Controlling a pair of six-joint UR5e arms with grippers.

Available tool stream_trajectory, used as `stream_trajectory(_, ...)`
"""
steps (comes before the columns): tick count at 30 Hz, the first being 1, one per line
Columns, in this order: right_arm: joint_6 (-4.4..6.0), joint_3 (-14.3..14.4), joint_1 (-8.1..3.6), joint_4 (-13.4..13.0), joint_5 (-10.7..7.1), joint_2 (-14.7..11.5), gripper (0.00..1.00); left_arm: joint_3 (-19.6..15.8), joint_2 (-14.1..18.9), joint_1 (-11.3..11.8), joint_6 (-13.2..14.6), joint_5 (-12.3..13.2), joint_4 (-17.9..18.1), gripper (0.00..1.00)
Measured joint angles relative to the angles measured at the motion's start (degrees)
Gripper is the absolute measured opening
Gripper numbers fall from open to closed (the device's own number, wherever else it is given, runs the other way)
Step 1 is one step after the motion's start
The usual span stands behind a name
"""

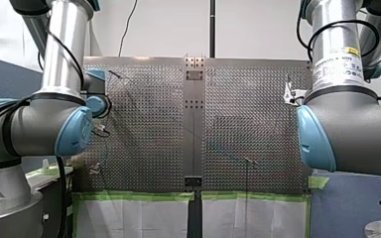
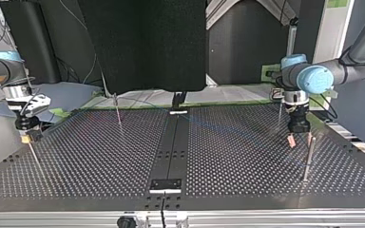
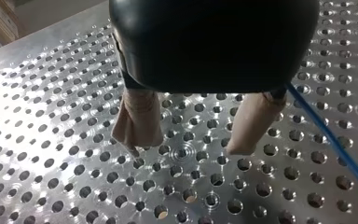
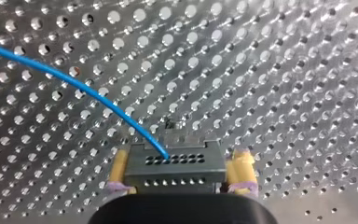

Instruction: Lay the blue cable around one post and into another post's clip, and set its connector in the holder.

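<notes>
My right gripper [image 4: 181,164] clamps connector [image 4: 175,173]; arm label [image 1: 338,63] unreadable.

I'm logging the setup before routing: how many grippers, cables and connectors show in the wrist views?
Two-finger grippers: 2, my left gripper with beige pads, my right gripper with yellow pads
Thin blue cable: 1
Dark grey perforated connector block: 1
Total: 4
</notes>
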Motion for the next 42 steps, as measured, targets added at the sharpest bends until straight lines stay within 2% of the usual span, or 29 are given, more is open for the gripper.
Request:
stream_trajectory(18, 0.0, 0.0, 0.14, 0.1, -0.01, 0.1, 1.0, 0.0, 0.0, -0.1, 0.3, 0.0, -0.2, 1.0)
stream_trajectory(24, 0.0, 0.0, 0.23, 0.2, -0.02, 0.1, 1.0, 0.0, 0.0, -0.3, 1.2, 1.0, -2.0, 1.0)
stream_trajectory(31, 0.0, 0.0, 0.28, 0.3, -0.02, 0.1, 1.0, 0.0, 0.0, -0.8, -0.9, 2.8, -2.8, 1.0)
stream_trajectory(37, -0.06, 0.0, 0.35, 0.5, -0.02, 0.1, 1.0, -0.1, 0.1, -1.2, -1.3, 2.8, -4.0, 1.0)
stream_trajectory(42, -0.04, 0.0, 0.39, 0.5, -0.01, 0.1, 1.0, -0.1, 0.3, -1.3, -0.4, 2.1, -5.4, 1.0)
